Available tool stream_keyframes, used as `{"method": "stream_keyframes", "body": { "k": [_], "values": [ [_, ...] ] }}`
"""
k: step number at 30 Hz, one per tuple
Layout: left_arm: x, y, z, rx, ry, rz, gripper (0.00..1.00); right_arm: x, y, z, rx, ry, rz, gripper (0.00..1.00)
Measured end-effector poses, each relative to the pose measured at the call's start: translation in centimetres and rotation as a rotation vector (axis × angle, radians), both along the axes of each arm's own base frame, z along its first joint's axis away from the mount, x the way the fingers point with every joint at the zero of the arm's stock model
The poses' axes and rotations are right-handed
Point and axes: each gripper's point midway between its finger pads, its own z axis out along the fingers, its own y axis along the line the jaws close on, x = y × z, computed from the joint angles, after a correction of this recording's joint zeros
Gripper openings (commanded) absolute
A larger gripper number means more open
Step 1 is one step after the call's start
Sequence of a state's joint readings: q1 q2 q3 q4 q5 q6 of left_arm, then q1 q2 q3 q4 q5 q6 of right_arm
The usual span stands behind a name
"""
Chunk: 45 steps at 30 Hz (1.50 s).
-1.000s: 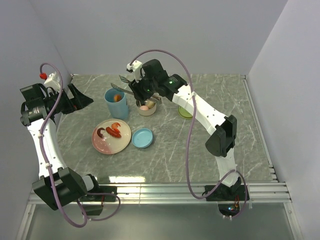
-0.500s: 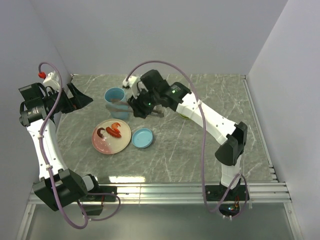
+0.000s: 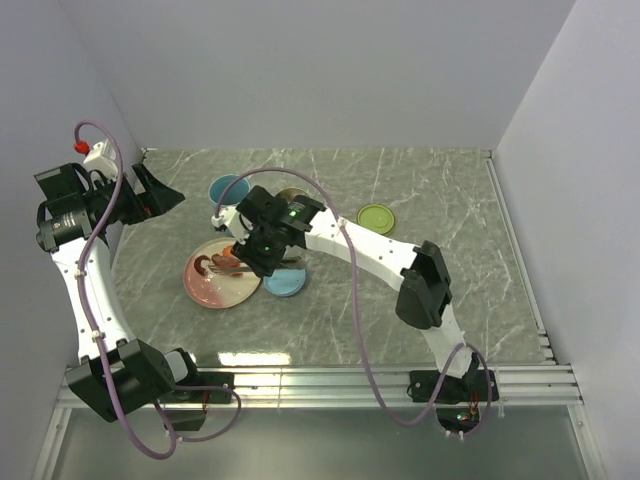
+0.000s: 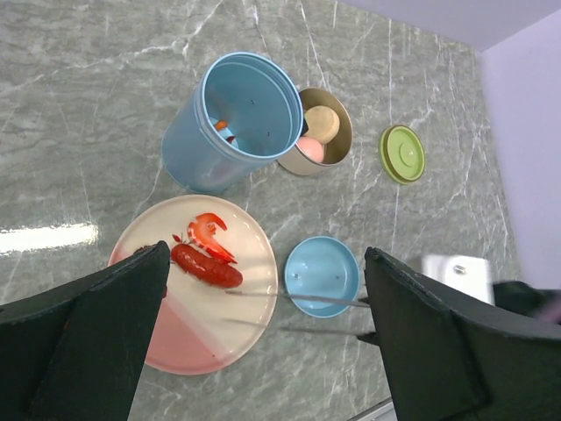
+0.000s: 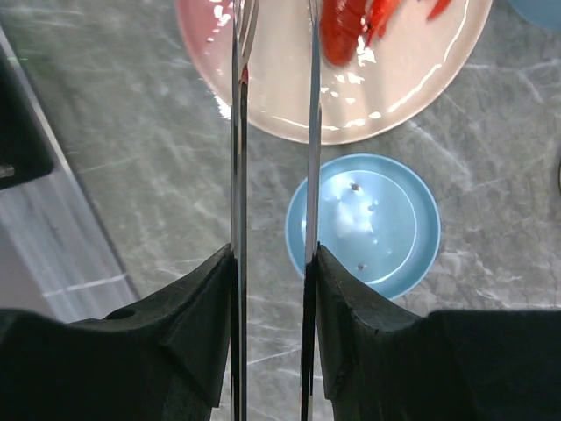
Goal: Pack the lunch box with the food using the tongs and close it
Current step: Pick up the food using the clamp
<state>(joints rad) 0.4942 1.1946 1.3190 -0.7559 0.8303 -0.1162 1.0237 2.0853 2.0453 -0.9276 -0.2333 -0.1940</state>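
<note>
My right gripper (image 5: 273, 289) is shut on the silver tongs (image 5: 237, 132), one finger pressing on each arm. The tongs' two tips reach over the pink-and-cream plate (image 5: 289, 96) with a gap between them, holding nothing. Red shrimp-like food (image 4: 206, 263) lies on the plate just beside one tip. The blue cylindrical lunch box (image 4: 232, 118) stands upright and open, with orange bits inside. Next to it a tan bowl (image 4: 344, 140) holds a pale egg (image 4: 320, 123). My left gripper (image 4: 263, 342) hangs open high up, at the far left (image 3: 150, 195).
A blue lid (image 4: 322, 274) lies right of the plate, under the tongs' arms. A green lid (image 4: 401, 153) lies farther right, past the bowl. The right arm (image 3: 350, 245) stretches across the middle of the table. Walls stand close on the left and behind.
My right gripper carried the tongs from behind the blue box and bowl down toward the plate. The tongs' arms have been squeezed closer together. The left arm has stayed in place.
</note>
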Motion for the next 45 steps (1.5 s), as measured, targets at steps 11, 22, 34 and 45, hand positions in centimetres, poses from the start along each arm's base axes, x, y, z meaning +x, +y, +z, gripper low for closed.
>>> {"method": "stream_keyframes", "body": {
  "k": [11, 22, 34, 45],
  "values": [
    [-0.2, -0.1, -0.1, -0.005, 0.009, 0.0, 0.99, 2.1, 0.5, -4.1, -0.093, -0.022, -0.063, 0.47],
    [-0.2, 0.0, -0.2, -0.002, 0.01, 0.001, 0.99, 3.1, 2.0, -4.9, -0.083, -0.031, -0.075, 0.52],
    [-0.3, 0.0, -0.3, 0.004, 0.009, 0.004, 0.99, 2.3, 1.9, -6.0, -0.106, 0.02, -0.056, 0.44],
    [-0.3, 0.0, -0.6, -0.001, 0.016, 0.005, 0.99, 0.9, 0.8, -6.1, -0.145, 0.053, -0.014, 0.44]
  ]
}}
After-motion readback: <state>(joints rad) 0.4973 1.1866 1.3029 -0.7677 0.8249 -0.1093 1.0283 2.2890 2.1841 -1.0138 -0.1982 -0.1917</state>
